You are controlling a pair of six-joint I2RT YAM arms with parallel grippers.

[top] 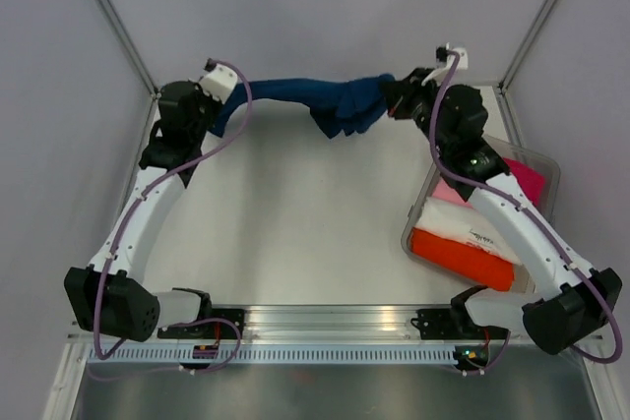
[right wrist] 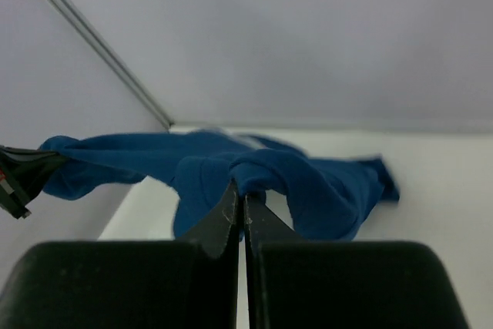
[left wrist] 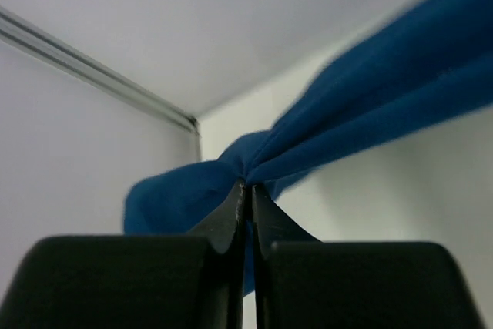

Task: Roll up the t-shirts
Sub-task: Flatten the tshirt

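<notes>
The navy t-shirt (top: 295, 93) is held stretched along the far edge of the table (top: 295, 213). The left gripper (left wrist: 248, 194) is clamped on one end, the right gripper (right wrist: 239, 194) on the other, bunched end.

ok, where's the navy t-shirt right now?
Top view: the navy t-shirt is at the far edge of the table, strung between the left claw and the right claw, both shut on it, bunched nearer the right one.
</notes>
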